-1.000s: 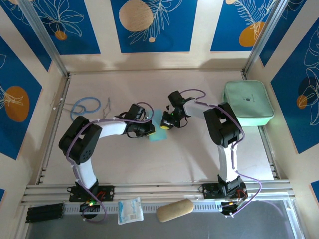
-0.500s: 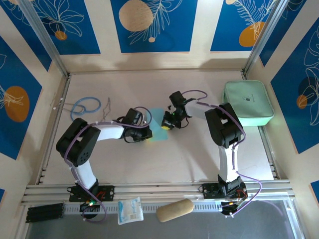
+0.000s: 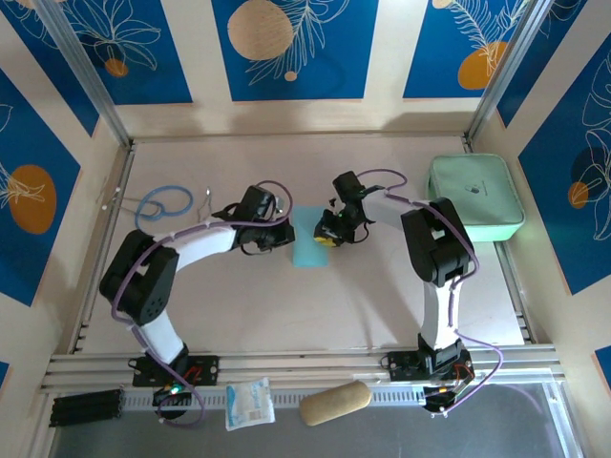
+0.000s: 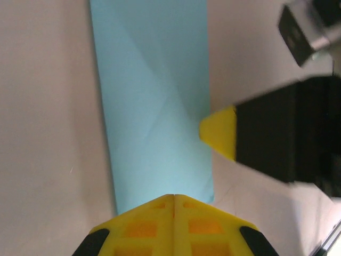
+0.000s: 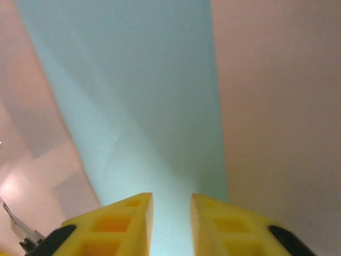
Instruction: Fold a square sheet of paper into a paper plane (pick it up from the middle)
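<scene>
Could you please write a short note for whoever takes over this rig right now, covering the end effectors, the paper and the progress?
Left end effector: shut, tips at one end of the paper; whether it pinches the sheet is unclear.
Right end effector: slightly open, at the paper's edge, nothing clamped.
Paper: lying flat mid-table between the two arms.
Done: the sheet is folded into a narrow strip with diagonal creases showing.
Left: no pointed nose or wings yet, so the shaping folds remain.
</scene>
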